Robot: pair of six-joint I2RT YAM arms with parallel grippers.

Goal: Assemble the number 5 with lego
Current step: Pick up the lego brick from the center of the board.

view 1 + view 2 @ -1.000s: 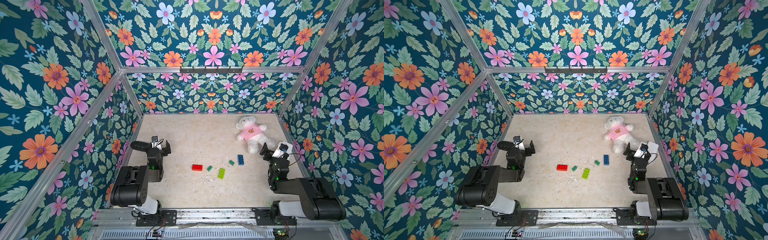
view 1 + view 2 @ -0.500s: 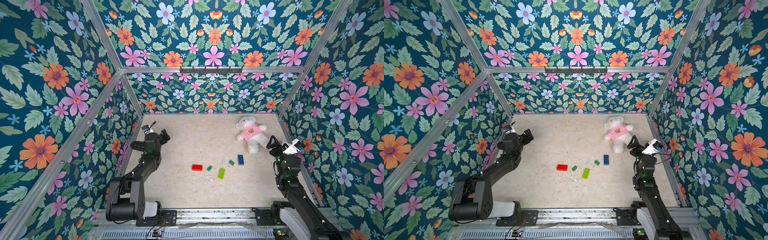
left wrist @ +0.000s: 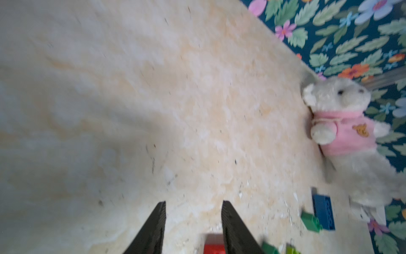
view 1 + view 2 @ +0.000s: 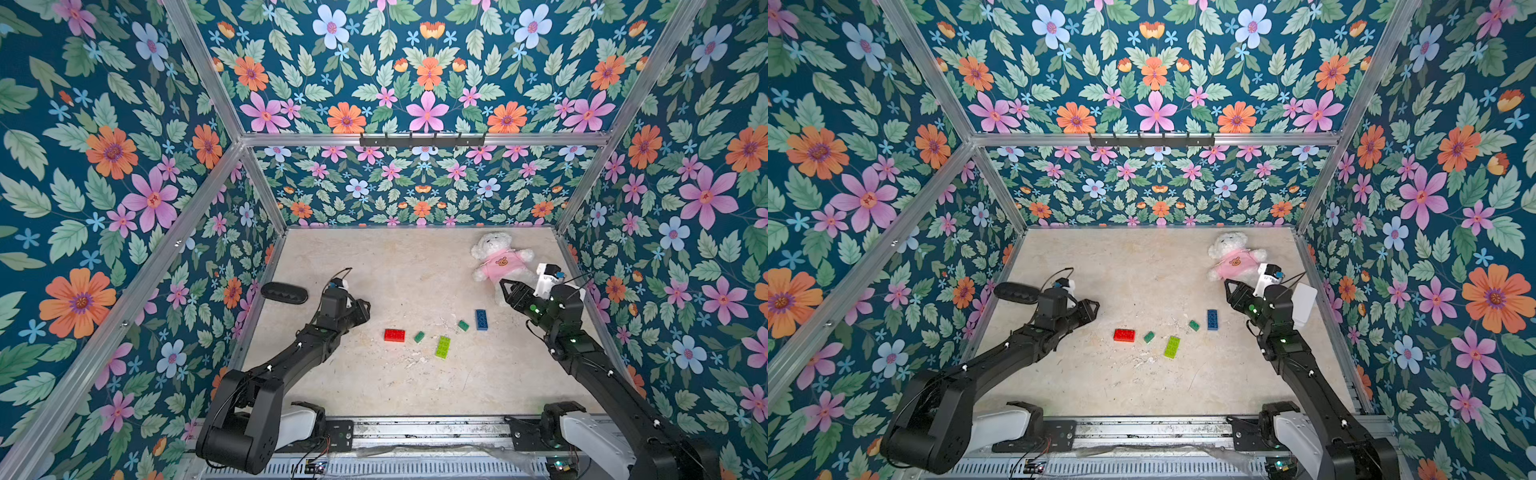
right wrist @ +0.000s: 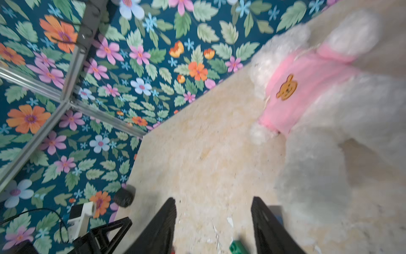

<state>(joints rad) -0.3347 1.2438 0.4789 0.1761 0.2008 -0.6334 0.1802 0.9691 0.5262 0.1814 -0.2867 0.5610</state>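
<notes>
The lego lies loose and apart on the beige floor in both top views: a red brick (image 4: 394,335), a dark-green one (image 4: 419,337), a lime one (image 4: 443,347), another dark-green one (image 4: 463,325) and a blue one (image 4: 481,319). No number 5 is in view. My left gripper (image 4: 363,309) hovers left of the red brick (image 3: 214,246), open and empty. My right gripper (image 4: 505,286) hangs just behind the blue brick (image 4: 1212,319), by the teddy's leg, open and empty. In the right wrist view a dark-green brick (image 5: 238,247) shows between its fingers.
A white teddy (image 4: 498,262) in a pink shirt lies at the back right, close to the right gripper. Flowered walls with metal rails (image 4: 577,291) enclose the floor on three sides. A black oval part (image 4: 284,293) sits by the left wall, behind the left arm.
Both arms have unfolded from near the front and reached in toward the bricks. Both grippers' jaws stand narrower than before. The bricks and teddy have not moved.
</notes>
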